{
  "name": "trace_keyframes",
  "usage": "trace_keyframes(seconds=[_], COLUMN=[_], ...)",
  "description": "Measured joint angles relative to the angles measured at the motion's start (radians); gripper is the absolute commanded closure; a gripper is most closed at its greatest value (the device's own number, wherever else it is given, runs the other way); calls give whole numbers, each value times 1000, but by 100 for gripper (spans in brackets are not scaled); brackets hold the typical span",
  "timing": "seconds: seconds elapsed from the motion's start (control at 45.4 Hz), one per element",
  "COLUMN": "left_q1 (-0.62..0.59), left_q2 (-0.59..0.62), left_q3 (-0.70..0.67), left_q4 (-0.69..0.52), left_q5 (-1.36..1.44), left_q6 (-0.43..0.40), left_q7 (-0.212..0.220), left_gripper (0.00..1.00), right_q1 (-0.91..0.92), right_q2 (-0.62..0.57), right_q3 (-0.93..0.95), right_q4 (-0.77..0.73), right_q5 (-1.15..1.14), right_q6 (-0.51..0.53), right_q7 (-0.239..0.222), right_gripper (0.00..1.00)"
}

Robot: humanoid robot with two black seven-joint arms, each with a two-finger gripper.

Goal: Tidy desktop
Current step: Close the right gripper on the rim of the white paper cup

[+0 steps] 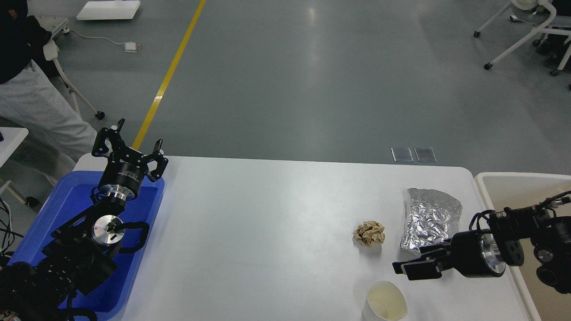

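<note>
the desktop [267,232] filled the lower middle of the head view, white and smooth with rounded far corners, running from the blue plastic tray [49,232] at its left edge to the beige bin [513,183] just beside its right edge. on its right part lay three loose things, near one another but apart: a crumpled ball of brown paper [370,233], a flattened silver foil bag [429,218] to the right of it, and a white paper cup [386,301] at the near edge, standing with its open mouth turned upward. the left gripper [132,145] stood raised over the far corner of the tray with its two fingers spread wide and nothing between them; there was some white lettering on its black wrist body, too small to read. the right gripper [412,263] reached in from the right, low over the desktop, just below the near end of the foil bag and above the cup – its dark fingers were seen nearly edge-on, so i could not tell whether they were spread or pressed together, nor whether they touched the bag. no label or print could be made out on the bag, the cup or the tray. beyond the desktop the grey floor carried a yellow line [171,73], and two small metal floor plates [413,154] sat just past the far edge – side by side.
</note>
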Motion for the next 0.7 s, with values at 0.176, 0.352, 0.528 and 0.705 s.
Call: trace_keyframes(seconds=[0.176, 0.352, 0.528, 0.705], left_q1=[0, 0, 0, 0], left_q2=[0, 0, 0, 0], left_q3=[0, 0, 0, 0], left_q4=[0, 0, 0, 0], left_q5=[0, 0, 0, 0], left_q6=[0, 0, 0, -1], left_q7=[0, 0, 0, 0], left_gripper=[0, 0, 0, 0], right_q1=[25, 31, 23, 8], right_q2=[26, 53, 85, 115], right_q3=[-48, -80, -98, -106], right_q4=[4, 8, 7, -4], right_q5=[-12, -8, -6, -10], right_q6=[4, 6, 0, -8], right_q7=[0, 5, 6, 3], right_gripper=[0, 0, 1, 1])
